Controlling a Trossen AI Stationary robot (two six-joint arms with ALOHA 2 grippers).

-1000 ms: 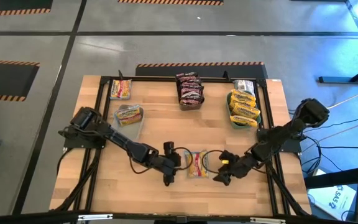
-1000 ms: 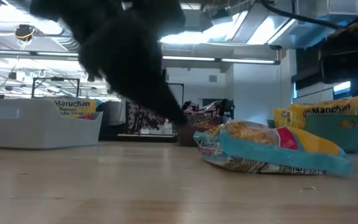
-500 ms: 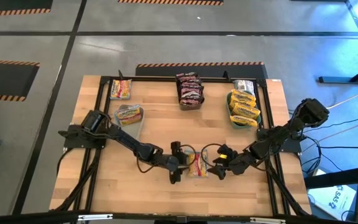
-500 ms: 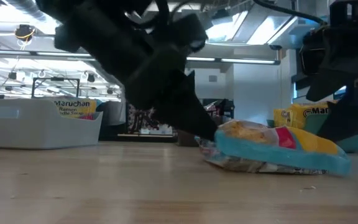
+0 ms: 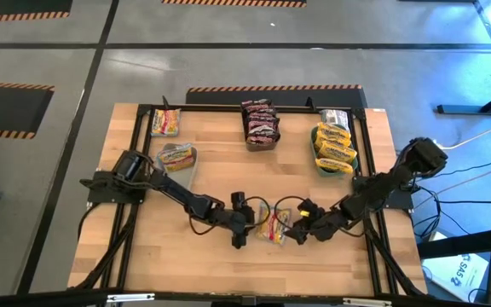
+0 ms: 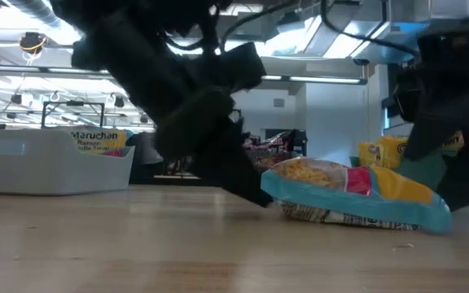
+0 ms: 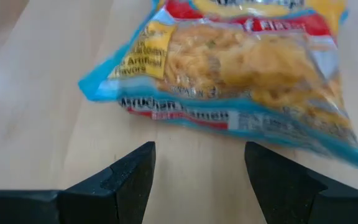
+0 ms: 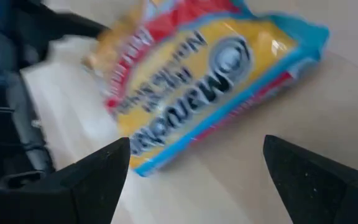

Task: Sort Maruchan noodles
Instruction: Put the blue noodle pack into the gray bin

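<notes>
One yellow Maruchan packet with a blue edge and a red band [image 5: 272, 225] lies flat on the wood near the table's near edge, between my two grippers. My left gripper [image 5: 245, 225] is open at the packet's left side. In the left wrist view a strip of bare wood separates this gripper [image 7: 199, 174] from the packet [image 7: 241, 68]. My right gripper [image 5: 296, 228] is open at the packet's right side, and in its wrist view it [image 8: 194, 168] stands wide before the packet [image 8: 197, 81]. In the low view the packet [image 6: 357, 191] sits between both dark arms. My right gripper has one finger [image 8: 104, 171] close beside the packet's blue edge [image 8: 166, 152], coming slanted down from the table's right side. Whether it touches the packet, I cannot tell.
A clear grey bin [image 5: 177, 160] at the left holds a yellow packet, and another packet [image 5: 166, 124] lies at the far left corner. A dark tray [image 5: 260, 125] at the far middle holds dark red packets. A green dish [image 5: 335, 149] at the right holds yellow ones, with a silver packet [image 5: 335, 117] behind it.
Both grippers have closed in on the packet. The left one has moved toward the table's right and the right one toward the table's left. The packet has stayed in nearly the same spot.
</notes>
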